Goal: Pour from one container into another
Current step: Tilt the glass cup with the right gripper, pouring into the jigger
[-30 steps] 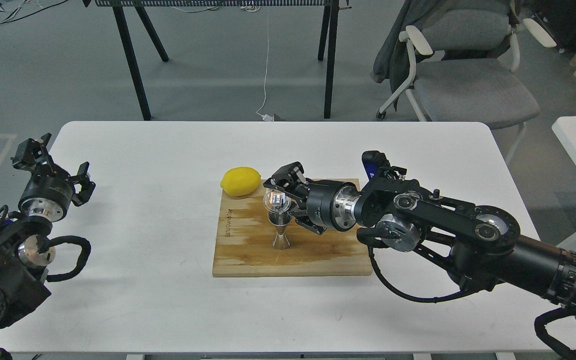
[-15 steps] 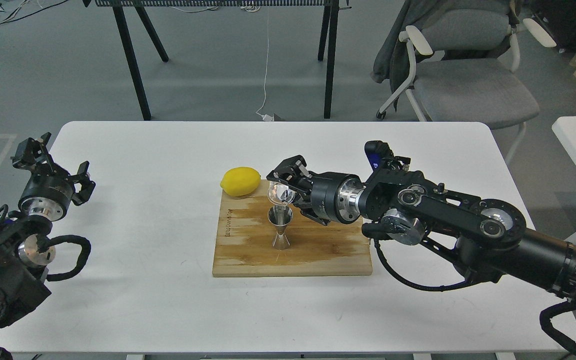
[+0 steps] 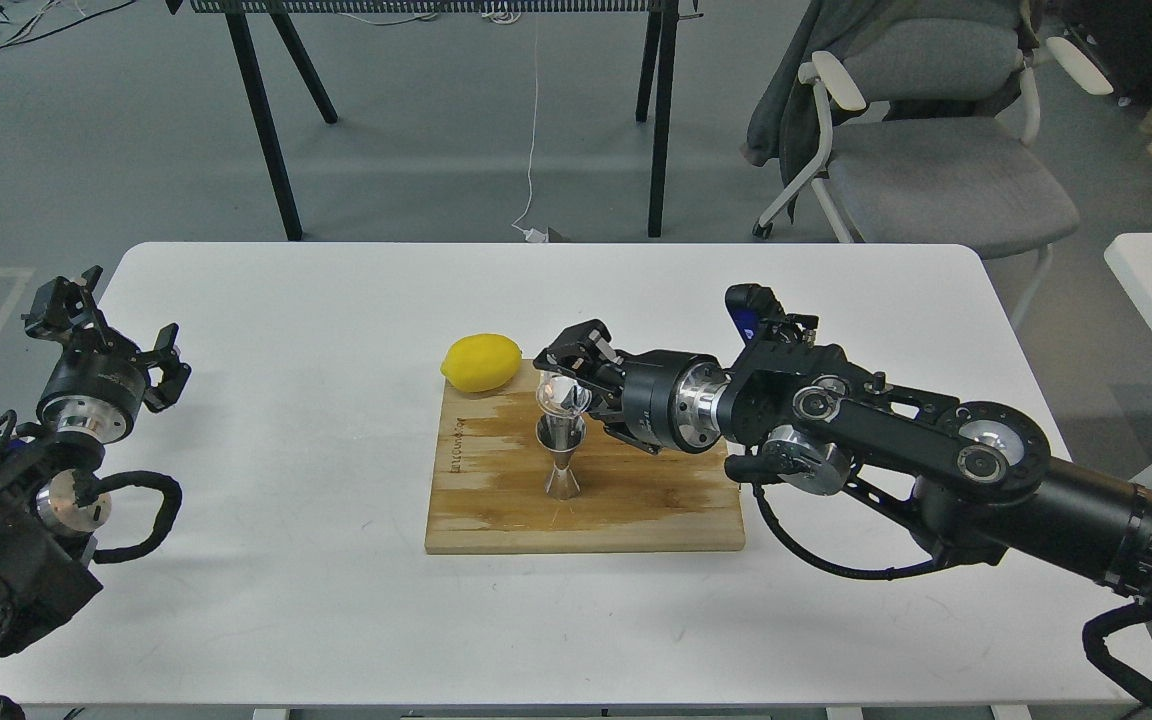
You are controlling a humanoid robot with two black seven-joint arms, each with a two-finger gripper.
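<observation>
Biggest risk here imo: the jigger (image 3: 562,455) is a skinny hourglass standing on a narrow foot on the wooden board (image 3: 636,515), and the clear cup (image 3: 562,392) hangs right over its mouth, tipped. If the cup rim or the right tool (image 3: 576,385) bumps that top cone, it probably topples. Its mouth is small too, so any sideways drift likely puts the pour on the board instead.

The right tool is clamped on the cup. Can't tell if there's liquid in either the cup or the jigger, too small and shiny. The left tool (image 3: 101,325) sits well off at the worktop (image 3: 266,420) edge, fingers spread, holding nothing. The lemon (image 3: 481,362) sits on the board's corner.
</observation>
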